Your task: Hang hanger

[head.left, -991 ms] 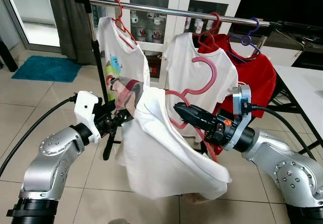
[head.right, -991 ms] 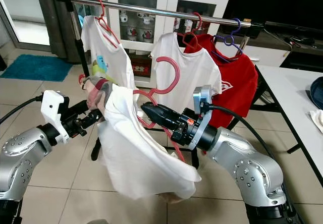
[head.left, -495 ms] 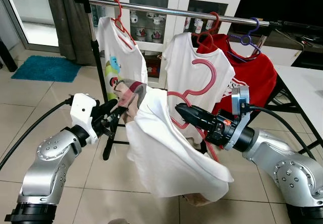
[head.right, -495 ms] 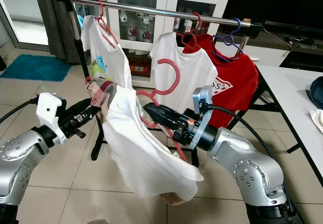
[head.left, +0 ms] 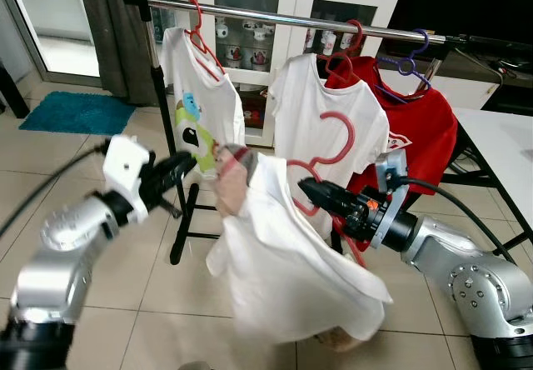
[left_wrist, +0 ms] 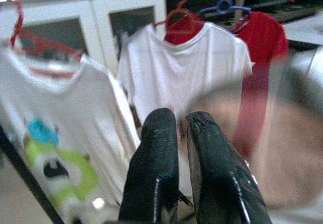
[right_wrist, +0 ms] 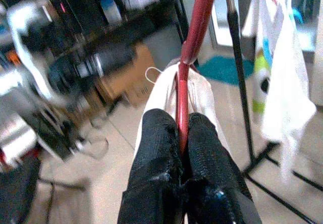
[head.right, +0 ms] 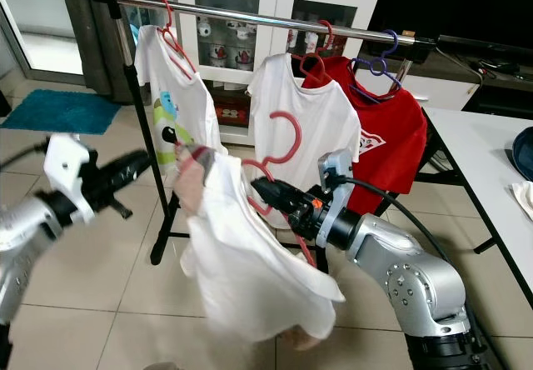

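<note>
Below the clothes rail (head.left: pixel 275 13), the right gripper (head.left: pixel 310 190) pinches the pink hanger (head.left: pixel 329 141) by its shoulder, a white shirt (head.left: pixel 287 262) draped over it and sagging. Its hook stands beneath the rail, in front of the middle hung shirt, nearer the rail's middle than either end. The left gripper (head.left: pixel 176 170) is apart from the cloth, its fingers (left_wrist: pixel 156 173) nearly together around nothing. Judged best: lift the hook above the rail, keep it facing the bar, then lower until it catches before letting go.
</note>
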{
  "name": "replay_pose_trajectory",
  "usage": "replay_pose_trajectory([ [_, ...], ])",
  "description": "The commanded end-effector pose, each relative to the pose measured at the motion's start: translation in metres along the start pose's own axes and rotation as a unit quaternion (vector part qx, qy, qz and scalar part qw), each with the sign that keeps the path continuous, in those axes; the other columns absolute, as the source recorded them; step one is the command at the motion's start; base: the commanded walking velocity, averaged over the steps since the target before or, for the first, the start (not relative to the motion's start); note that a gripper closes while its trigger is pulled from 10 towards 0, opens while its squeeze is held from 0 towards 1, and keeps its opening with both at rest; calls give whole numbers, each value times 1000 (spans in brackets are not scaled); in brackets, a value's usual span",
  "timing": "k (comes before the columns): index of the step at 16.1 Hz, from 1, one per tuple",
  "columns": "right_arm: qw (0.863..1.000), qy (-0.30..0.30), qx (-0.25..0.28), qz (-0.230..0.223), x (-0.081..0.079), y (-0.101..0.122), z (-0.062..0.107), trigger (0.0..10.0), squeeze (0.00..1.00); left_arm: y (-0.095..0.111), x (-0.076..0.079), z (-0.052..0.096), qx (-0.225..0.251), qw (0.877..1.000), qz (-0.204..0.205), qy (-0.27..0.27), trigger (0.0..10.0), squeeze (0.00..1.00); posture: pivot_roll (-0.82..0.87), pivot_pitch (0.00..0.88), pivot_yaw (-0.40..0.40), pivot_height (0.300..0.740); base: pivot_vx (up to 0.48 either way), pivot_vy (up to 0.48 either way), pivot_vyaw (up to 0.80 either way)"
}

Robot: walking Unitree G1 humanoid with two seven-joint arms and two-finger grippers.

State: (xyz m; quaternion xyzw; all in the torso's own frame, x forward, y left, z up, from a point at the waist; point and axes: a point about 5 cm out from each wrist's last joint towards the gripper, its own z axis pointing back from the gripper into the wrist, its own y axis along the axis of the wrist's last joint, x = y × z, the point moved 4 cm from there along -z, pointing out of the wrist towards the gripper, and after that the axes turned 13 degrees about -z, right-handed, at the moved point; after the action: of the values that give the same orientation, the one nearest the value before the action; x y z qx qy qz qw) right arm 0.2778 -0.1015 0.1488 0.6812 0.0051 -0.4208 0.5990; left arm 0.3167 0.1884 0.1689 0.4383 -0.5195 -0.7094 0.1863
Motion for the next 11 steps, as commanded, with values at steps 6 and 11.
replay_pose_trajectory([
  [6,1000,23,4,13,-8,-2,1,10000,0,8,-22,-8,0,999,-39,-4,0,0,1,0,-60,740,0,0,0],
  [11,993,95,-16,66,-25,14,13,10000,0,11,-22,28,14,993,-10,-115,10000,1000,4,0,-82,740,0,0,0],
])
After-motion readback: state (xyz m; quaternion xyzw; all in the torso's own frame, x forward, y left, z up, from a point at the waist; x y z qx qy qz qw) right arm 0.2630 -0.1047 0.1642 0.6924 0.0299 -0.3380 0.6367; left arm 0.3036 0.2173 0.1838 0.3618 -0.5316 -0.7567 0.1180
